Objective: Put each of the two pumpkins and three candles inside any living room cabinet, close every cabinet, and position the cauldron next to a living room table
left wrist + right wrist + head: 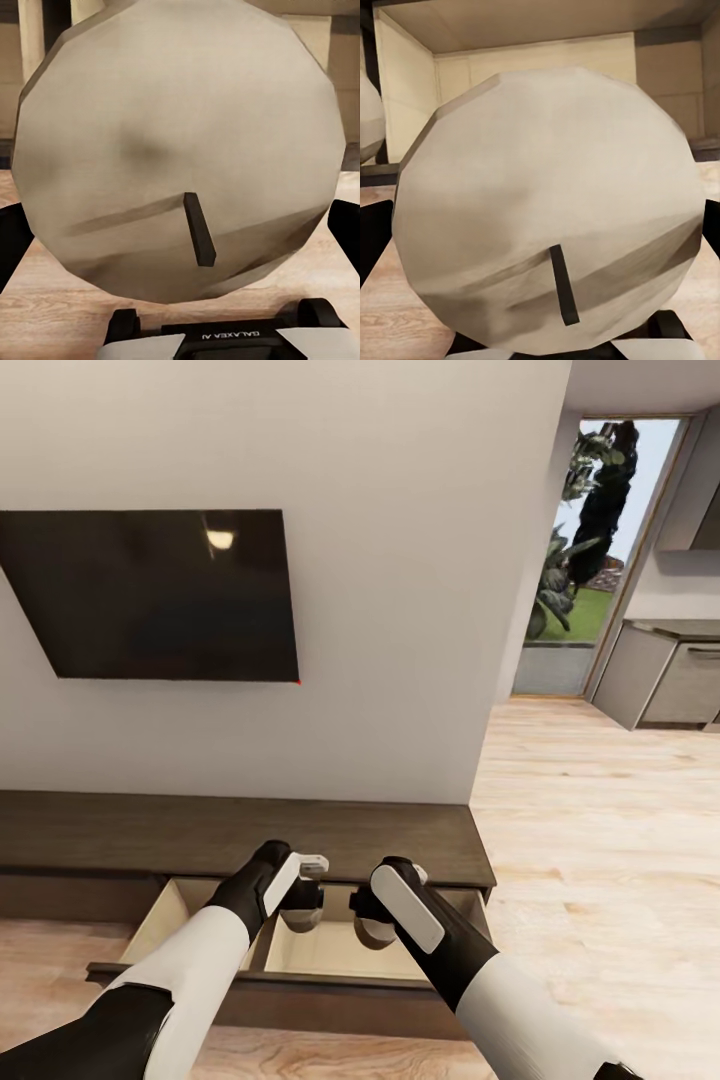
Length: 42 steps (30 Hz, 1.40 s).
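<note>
Over the open drawer at the right end of the cabinet [240,835], both arms hang with a candle apiece: the left gripper [303,905] has its fingers closed on one candle [176,150], the right gripper [372,920] on the other candle [551,210]. Let go from this height, a candle could tip, roll, or strike the drawer's front edge and fall to the floor. The only writing is "GALAXEA AI", upside down on the left gripper's body.

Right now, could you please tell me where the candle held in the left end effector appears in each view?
Head view: the candle is low centre, tucked under the left end effector, above the open drawer.
Left wrist view: large and central, dark wick facing the camera.
Right wrist view: a sliver at the picture's edge, beside the other candle.
Shared landmark: the drawer's pale inside.
</note>
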### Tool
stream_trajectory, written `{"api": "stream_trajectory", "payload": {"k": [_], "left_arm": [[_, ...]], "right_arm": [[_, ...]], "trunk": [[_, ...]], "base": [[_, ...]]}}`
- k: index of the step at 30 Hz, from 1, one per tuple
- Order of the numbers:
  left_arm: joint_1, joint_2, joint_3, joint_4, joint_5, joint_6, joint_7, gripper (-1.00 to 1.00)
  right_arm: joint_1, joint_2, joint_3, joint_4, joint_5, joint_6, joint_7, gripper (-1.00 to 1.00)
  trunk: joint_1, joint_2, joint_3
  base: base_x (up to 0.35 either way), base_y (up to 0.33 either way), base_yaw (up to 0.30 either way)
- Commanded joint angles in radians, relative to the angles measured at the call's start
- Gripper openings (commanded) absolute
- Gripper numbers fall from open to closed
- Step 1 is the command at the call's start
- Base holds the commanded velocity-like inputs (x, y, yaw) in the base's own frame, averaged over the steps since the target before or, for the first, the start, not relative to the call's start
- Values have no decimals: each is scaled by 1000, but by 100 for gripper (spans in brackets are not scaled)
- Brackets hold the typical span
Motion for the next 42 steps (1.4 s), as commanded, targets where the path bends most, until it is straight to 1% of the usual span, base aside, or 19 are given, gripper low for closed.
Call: {"api": "stream_trajectory", "payload": {"k": [1, 4, 8, 11, 14, 17, 19, 21, 23, 25, 26, 30, 34, 39, 42], "left_arm": [[0, 0, 0, 1, 0, -1, 0, -100], [0, 0, 0, 8, 0, -31, 1, -100], [0, 0, -3, 54, -1, -97, 3, -100], [0, 0, -3, 63, -2, -122, 3, -100], [0, 0, -3, 67, -2, -136, 4, -100], [0, 0, -3, 68, -2, -143, 5, -100], [0, 0, -3, 68, -2, -153, 5, -100], [0, 0, -3, 73, -2, -166, 5, -100], [0, 0, -3, 77, -2, -174, 5, -100], [0, 0, -3, 80, -2, -182, 5, -100], [0, 0, -3, 82, -2, -191, 5, -100], [0, 0, -3, 84, -2, -208, 6, -100], [0, 0, -3, 85, -2, -216, 7, -100], [0, 0, -3, 85, -2, -221, 9, -100], [0, 0, -3, 95, -2, -252, 12, -100]], "right_arm": [[0, 0, 0, 0, -1, -2, 0, -100], [0, 0, 0, 1, -1, -3, 1, -100], [0, 0, -4, 1, -1, -5, 3, -100], [0, 0, -6, 2, -1, -12, 12, -100], [-1, 0, -7, 2, 0, -48, 33, -100], [-1, 0, -7, 2, 2, -61, 47, -100], [-1, 0, -7, 2, 17, -66, 52, -100], [-1, 0, -8, 2, 47, -68, 55, -100], [-1, 0, -10, 2, 66, -73, 58, -100], [-1, 0, -12, 5, 78, -86, 69, -100], [-1, 0, -13, 12, 85, -98, 86, -100], [-1, 0, -14, 43, 90, -109, 124, -100], [-2, 0, -21, 56, 91, -112, 135, -100], [-2, 0, -37, 59, 91, -113, 158, -100], [-2, 0, -40, 60, 91, -114, 170, -100]], "trunk": [[4, -7, -3], [15, -28, -13], [31, -56, -25], [42, -77, -35], [54, -98, -44], [65, -119, -53], [73, -133, -60], [81, -147, -66], [88, -161, -72], [96, -175, -78], [96, -175, -78], [96, -175, -78], [96, -175, -78], [115, -210, -94], [127, -231, -103]], "base": [[0, 0, 0], [0, 0, 0], [0, 0, 0], [0, 0, 0], [0, 0, 0], [0, 0, 0], [0, 0, 0], [0, 0, 0], [0, 0, 0], [0, 0, 0], [0, 0, 0], [0, 0, 0], [0, 0, 0], [0, 0, 0], [0, 0, 0]]}}
